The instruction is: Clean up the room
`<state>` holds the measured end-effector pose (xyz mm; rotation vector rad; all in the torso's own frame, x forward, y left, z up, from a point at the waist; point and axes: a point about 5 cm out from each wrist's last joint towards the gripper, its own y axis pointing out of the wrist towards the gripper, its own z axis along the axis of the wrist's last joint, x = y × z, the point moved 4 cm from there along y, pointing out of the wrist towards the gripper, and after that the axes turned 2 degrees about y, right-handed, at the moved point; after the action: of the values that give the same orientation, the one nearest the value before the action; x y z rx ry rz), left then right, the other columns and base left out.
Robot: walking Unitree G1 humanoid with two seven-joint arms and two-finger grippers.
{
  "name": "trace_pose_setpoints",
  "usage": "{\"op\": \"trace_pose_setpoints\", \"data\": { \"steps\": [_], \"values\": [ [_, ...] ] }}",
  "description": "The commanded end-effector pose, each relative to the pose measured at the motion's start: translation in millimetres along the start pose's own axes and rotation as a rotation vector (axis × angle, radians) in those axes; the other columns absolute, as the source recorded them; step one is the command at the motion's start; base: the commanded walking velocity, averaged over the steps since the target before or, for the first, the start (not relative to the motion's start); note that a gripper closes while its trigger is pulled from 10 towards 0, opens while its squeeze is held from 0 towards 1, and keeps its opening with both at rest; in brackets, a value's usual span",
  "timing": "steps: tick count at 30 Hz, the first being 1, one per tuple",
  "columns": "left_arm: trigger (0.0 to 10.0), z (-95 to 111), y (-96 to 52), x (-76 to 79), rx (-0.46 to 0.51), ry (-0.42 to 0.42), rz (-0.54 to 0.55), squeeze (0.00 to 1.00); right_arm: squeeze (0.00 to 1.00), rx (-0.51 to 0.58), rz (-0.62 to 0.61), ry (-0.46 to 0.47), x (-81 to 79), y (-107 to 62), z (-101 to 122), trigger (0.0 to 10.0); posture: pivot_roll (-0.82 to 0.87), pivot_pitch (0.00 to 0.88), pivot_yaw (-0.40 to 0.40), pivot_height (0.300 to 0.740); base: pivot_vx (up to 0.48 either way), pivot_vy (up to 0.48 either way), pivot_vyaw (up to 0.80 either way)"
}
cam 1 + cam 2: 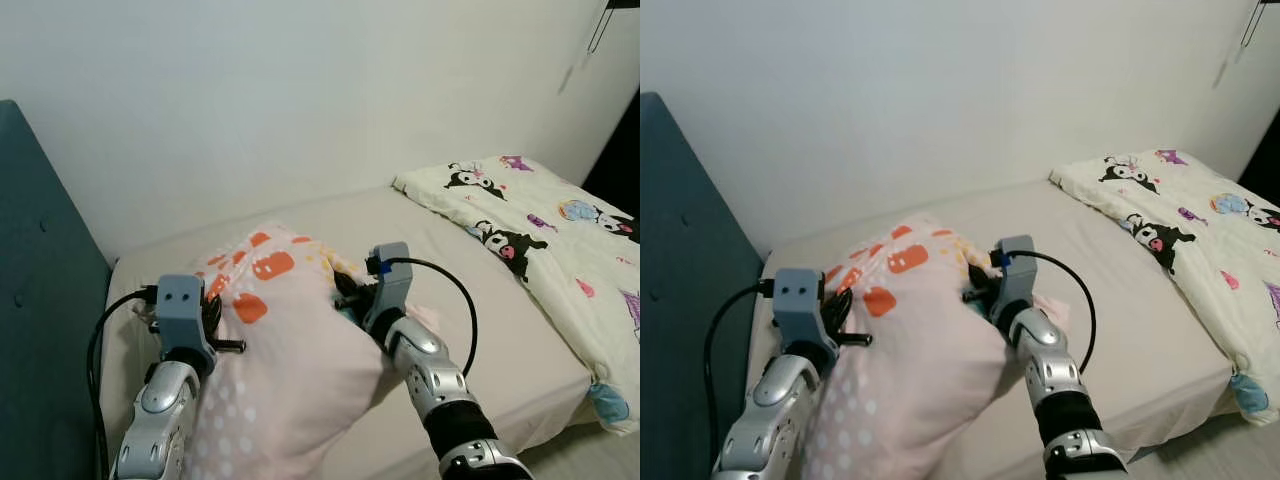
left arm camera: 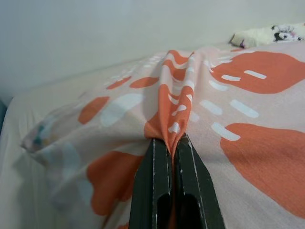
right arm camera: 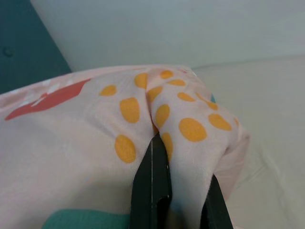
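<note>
Left eye view: a Unitree G1 holds a pink pillow up over the head end of a bed, with both arms raised in front of the camera. At far left stands the dark teal headboard, with the pale wall running behind the bed. Next comes the left gripper, its 2 black fingers pressed together on a pinched fold of the pillowcase among orange patches, as the left wrist view shows. The pillow hangs between the arms, its upper end printed with orange shapes and its lower part with pale dots; whether its bottom edge touches the mattress cannot be told. To its right, the right gripper is likewise closed on a bunched corner with yellow-orange spots, seen in the right wrist view. A black cable loops from that wrist over the bare beige sheet. At far right lies a cream quilt with cartoon figures, spread flat along the bed's right side and hanging over the near long edge.

As a judgement, the tidying is partway through: the pillow is secured in a 2-point hold but not yet laid in place, and the likely spot near the headboard is open. What remains is to set it down squarely and let go. Little stands in the way; the cable near the right arm and the closeness of the headboard to the left arm are the only things to mind.
</note>
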<state>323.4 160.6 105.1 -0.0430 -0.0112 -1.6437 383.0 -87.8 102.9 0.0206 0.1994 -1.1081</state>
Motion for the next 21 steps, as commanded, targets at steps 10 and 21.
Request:
{"op": "trace_pose_setpoints", "data": {
  "steps": [10, 21],
  "values": [
    [10.0, -19.7, -9.1, -7.8, -0.024, 0.014, 0.047, 0.0, 0.0, -0.105, -0.067, -0.109, 5.8, -5.2, -30.4, 10.0, -0.08, 0.0, 0.001, 0.74, 0.0, 0.0, 0.0],
    [10.0, -20.9, -8.4, 0.5, -0.013, 0.002, 0.024, 0.0, 0.0, -0.104, -0.108, -0.103, 15.4, -12.3, -36.2, 10.0, -0.08, 0.0, 0.003, 0.74, 0.0, 0.0, 0.0]
  ]
}}
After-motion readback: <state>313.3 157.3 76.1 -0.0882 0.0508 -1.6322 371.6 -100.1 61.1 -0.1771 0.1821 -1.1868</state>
